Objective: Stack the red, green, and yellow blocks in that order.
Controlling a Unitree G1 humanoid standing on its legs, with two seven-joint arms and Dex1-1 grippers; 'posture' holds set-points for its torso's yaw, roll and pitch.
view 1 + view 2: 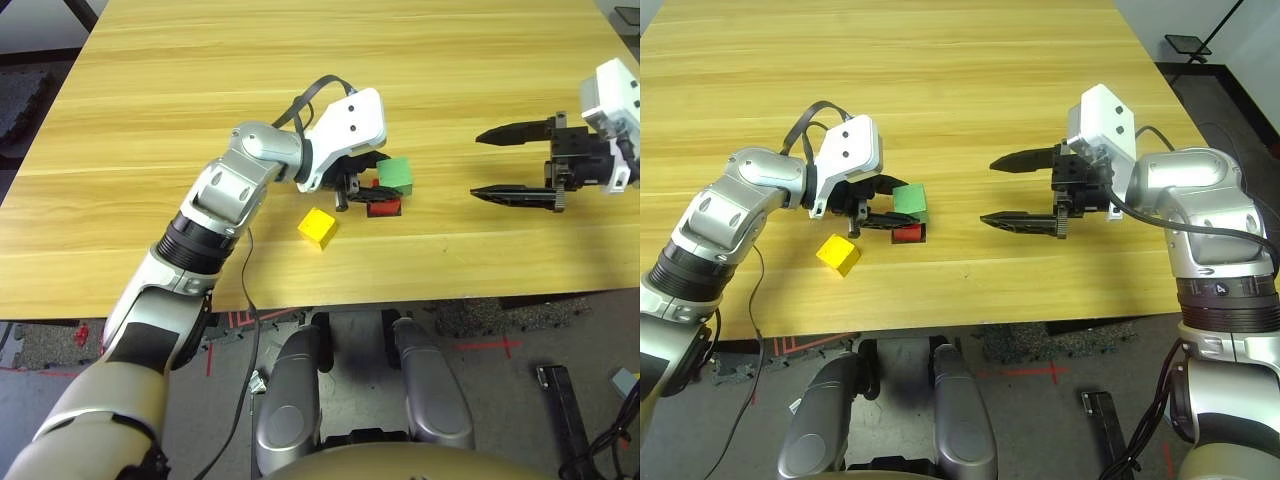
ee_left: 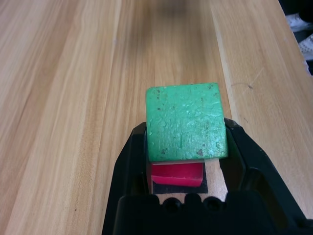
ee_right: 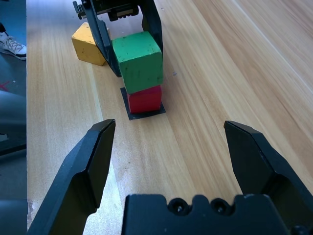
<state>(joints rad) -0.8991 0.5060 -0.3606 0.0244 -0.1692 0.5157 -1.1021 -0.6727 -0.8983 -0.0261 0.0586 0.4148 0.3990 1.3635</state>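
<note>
From the head camera, the left end effector (image 1: 362,192) is clamped on the green block (image 1: 396,174), which sits just above the red block (image 1: 383,207); the yellow block (image 1: 317,227) lies on the desk (image 1: 180,90) near the red block, on the robot's side, while the right end effector (image 1: 1015,190) waits with fingers spread wide, well apart from the red block. The left wrist camera shows black fingers (image 2: 128,161) pinching the green block's opposite side faces over the red block. The right wrist camera shows the red block on a flat black patch (image 3: 131,110), the green block slightly skewed above it. These cubes look rigid, light and matte, so a flat-face pinch should hold.
</note>
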